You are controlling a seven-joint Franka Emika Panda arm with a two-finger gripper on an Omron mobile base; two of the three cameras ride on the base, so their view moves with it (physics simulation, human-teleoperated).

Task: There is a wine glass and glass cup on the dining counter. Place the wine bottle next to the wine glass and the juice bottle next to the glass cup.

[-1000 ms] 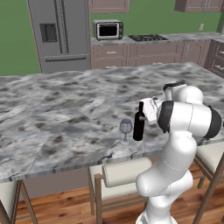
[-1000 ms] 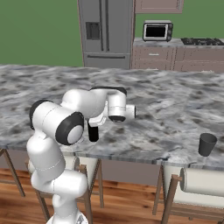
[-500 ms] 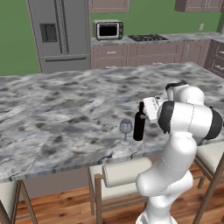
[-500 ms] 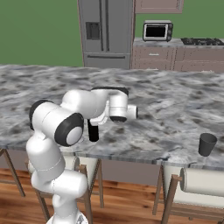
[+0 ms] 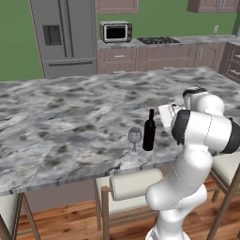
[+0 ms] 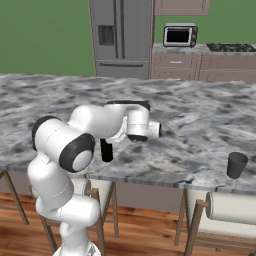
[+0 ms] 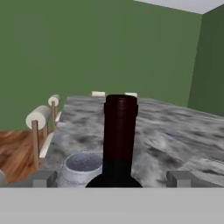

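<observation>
Wine bottle (image 5: 149, 131) stands upright on the dining counter (image 5: 70, 117), near its front edge, with the wine glass (image 5: 134, 138) just beside it at 9 o'clock in the left base view. The two stand apart, not touching. In the hand view the bottle's neck (image 7: 120, 131) rises at 6 o'clock, dead centre, and the glass's rim (image 7: 82, 164) sits at 8 o'clock, low beside it.

Gripper (image 7: 114, 178) is spread: its two fingertips (image 7: 43, 178) stand wide to either side of the bottle's shoulders, clear of the neck. The pads do not touch the bottle's body. In the left base view the hand (image 5: 167, 115) sits at 3 o'clock of the bottle, level with its neck.

Glass cup (image 6: 236, 165) stands on the same counter in the right base view, well apart from the bottle (image 6: 106, 150), at 3 o'clock of it, near the front edge. Stools (image 5: 134, 185) line the counter's near side.
</observation>
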